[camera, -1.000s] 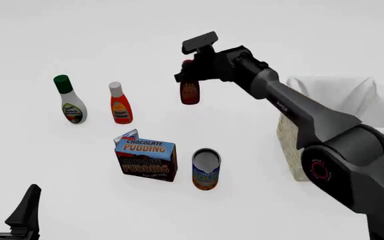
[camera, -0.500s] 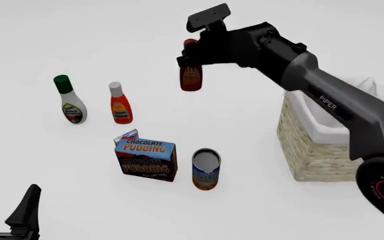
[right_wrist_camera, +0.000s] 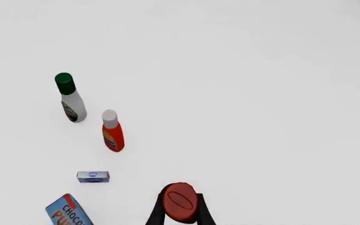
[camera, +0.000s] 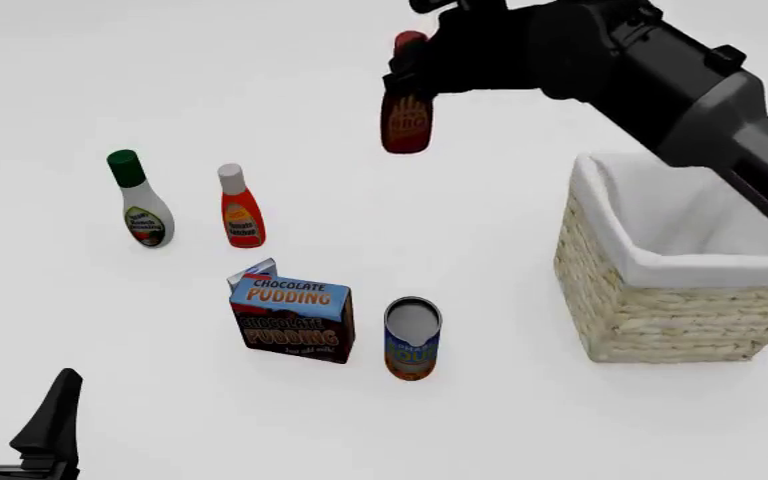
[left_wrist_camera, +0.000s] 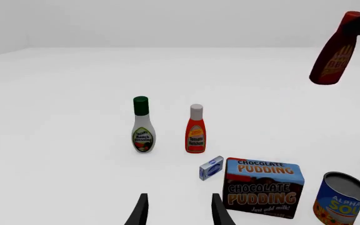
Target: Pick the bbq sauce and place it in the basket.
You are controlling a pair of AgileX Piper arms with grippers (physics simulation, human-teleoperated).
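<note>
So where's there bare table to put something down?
Bare table lies between the soup can and the basket, and beyond the two standing bottles. It is crowded where the pudding box, small box and can cluster.

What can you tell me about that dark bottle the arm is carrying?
The bbq sauce is a small dark maroon-brown bottle with a red cap and an orange-yellow "BBQ" label. The right gripper pinches it just below the cap, so it hangs roughly upright in the air, touching nothing else. In the front view it is high above the table, left of the basket, not yet over it.
</note>
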